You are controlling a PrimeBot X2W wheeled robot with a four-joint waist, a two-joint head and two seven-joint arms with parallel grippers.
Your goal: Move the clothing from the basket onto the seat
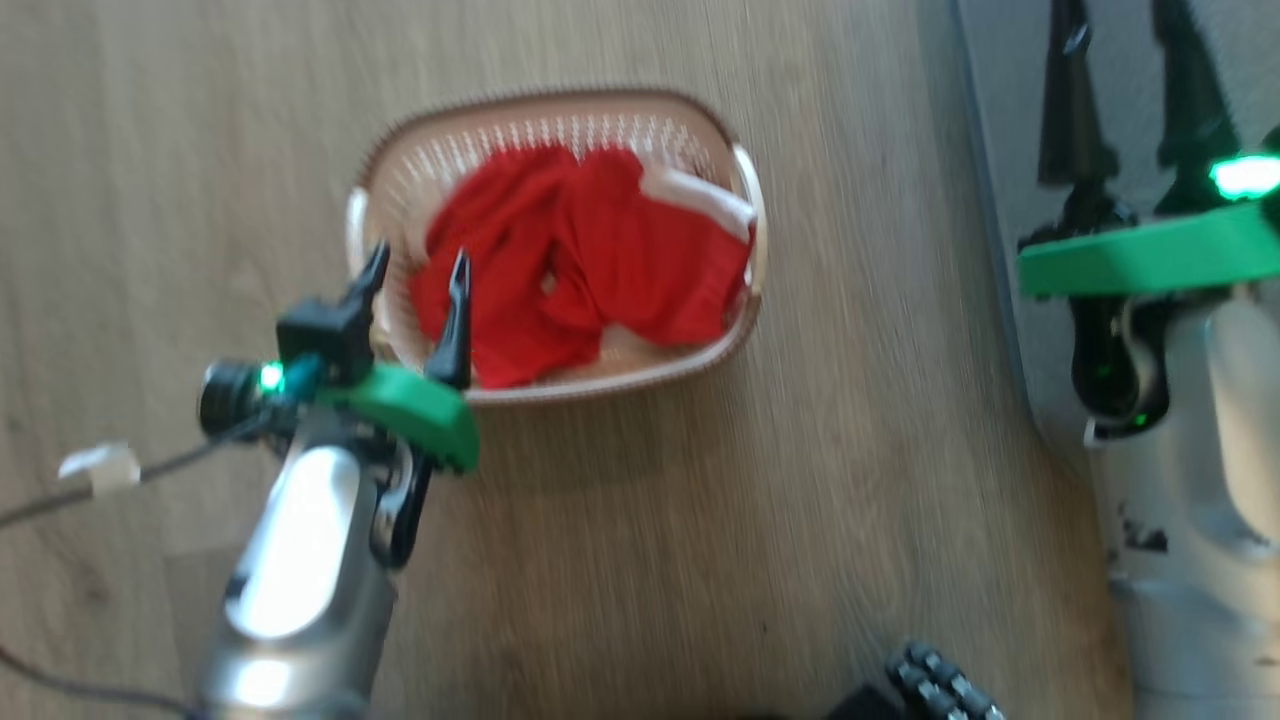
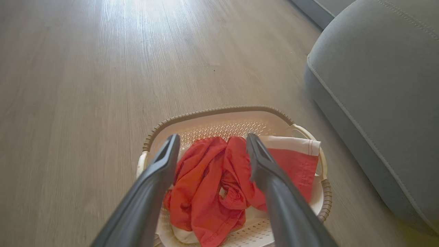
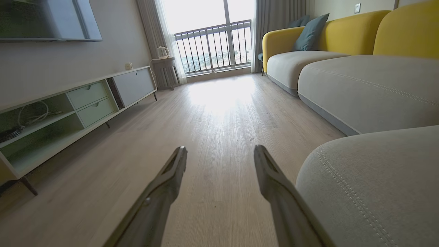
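The basket [image 1: 560, 108] sits on the wooden floor [image 1: 700, 520], near the seat [image 2: 377, 85] but not touching it. All the clothing [image 1: 580, 250] is in the basket, a rumpled red heap that fills most of it. A white-trimmed piece is draped over the rim on the seat's side.

My left gripper [image 1: 419, 255] hangs over the basket's near left rim with its jaws spread and nothing between them. In its wrist view the two fingers frame the red heap without touching it, as far as I can tell.

My right gripper [image 1: 1125, 60] is well apart from the basket, over the seat's edge. Its jaws are spread too and hold nothing. Its wrist view looks along the floor, with the seat's rounded corner just beside the right finger [image 3: 274, 178].
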